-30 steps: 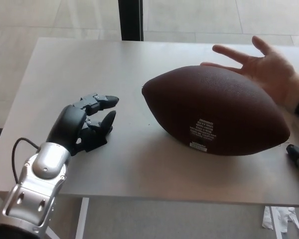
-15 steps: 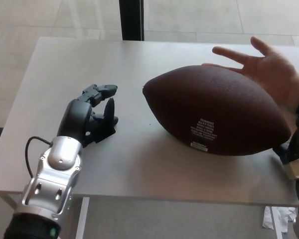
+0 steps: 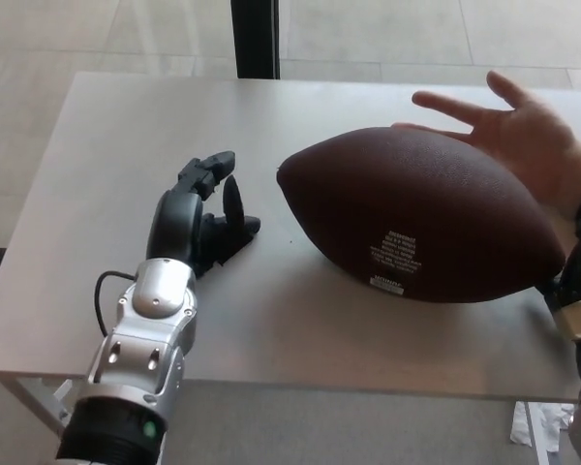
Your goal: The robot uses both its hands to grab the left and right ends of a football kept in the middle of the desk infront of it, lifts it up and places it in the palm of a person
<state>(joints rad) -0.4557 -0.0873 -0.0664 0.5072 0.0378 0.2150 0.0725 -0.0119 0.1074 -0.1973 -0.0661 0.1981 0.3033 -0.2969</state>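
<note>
A large brown football [image 3: 421, 213] with small white print lies on its side in the middle of the grey desk [image 3: 126, 126]. My left hand [image 3: 208, 213] hovers over the desk just left of the ball's left tip, open, fingers spread and pointing toward it, a small gap between them. Only a sliver of my right hand [image 3: 576, 276] shows at the right edge, beside the ball's right end; its fingers are mostly out of frame. A person's open palm [image 3: 523, 136] is held up behind the ball's far right side.
The desk's front edge runs close below the ball. A dark window post [image 3: 255, 39] stands behind the desk's far edge. Pale floor tiles show around the desk, with scraps of white paper [image 3: 547, 426] on the floor at lower right.
My left arm has moved right and forward, bringing the hand close to the ball's left tip. My right hand has risen slightly at the right edge. The ball and the person's palm have stayed put.
</note>
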